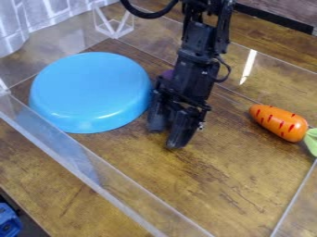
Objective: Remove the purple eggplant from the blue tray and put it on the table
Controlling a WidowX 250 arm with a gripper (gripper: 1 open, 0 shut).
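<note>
Ok so from where I'm standing, the jaws [169, 131] are right down low by the bench [186, 190], fingertips pointing at the wood, just beside the right edge of the big light-blue tray [89, 92]. Can't honestly tell how wide they are, it's all dark metal and cables down there, and I can't tell if anything's pinched in them either. The black arm [196, 56] comes down from the top of the view with a cable looping off to one side. Tucked behind it, right around the wrist, there's a little bit of dark purple [165, 80] peeking out, which looks like the eggplant, mostly hidden. It's off to the side of the tray, not on the blue part that I can see. The tray's lying on the left, smooth and plain. Over on the right there's an orange carrot [280, 122], well apart from the arm, with its green top [312, 141] cut off by the edge of the view. Clear acrylic wall [93, 176] runs diagonally across the lower left, and something blue [9, 220] sits in the bottom left corner.
</note>
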